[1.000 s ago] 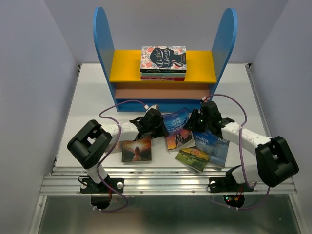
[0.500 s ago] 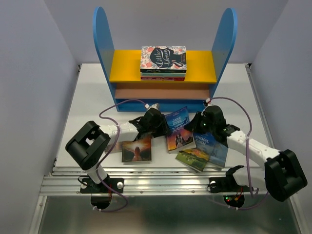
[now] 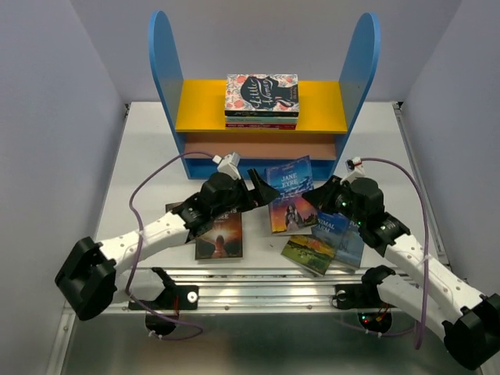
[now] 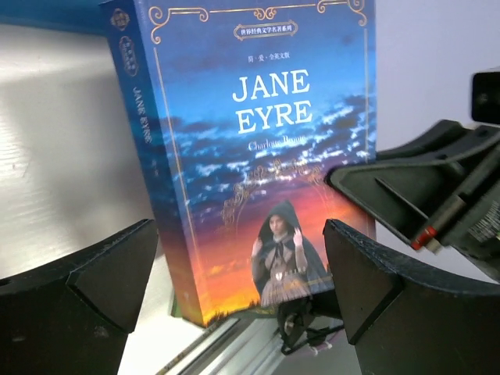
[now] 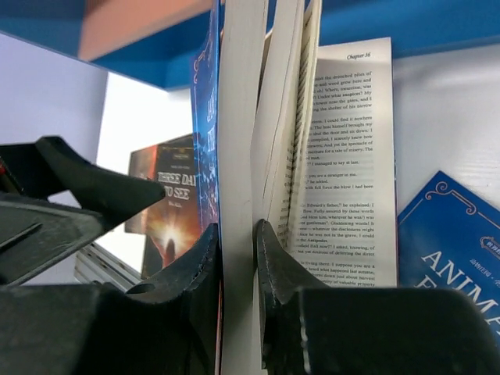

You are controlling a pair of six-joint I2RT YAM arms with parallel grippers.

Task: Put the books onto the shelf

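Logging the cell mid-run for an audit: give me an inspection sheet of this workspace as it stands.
Surface: white table, books lying on its near half.
Job's things: Jane Eyre raised upright, back pages fanning loose; Three Days to See flat by the left arm; Animal Farm overlapping a blue-cover book; shelf at the back.
Clutter: Little Women stack on the shelf's yellow board.
Grippers: left gripper open, facing Jane Eyre's cover; right gripper shut on part of its pages.
Cables: purple left cable and right cable loop off the arms.
Surroundings: plain walls on three sides; metal rail at the near edge.
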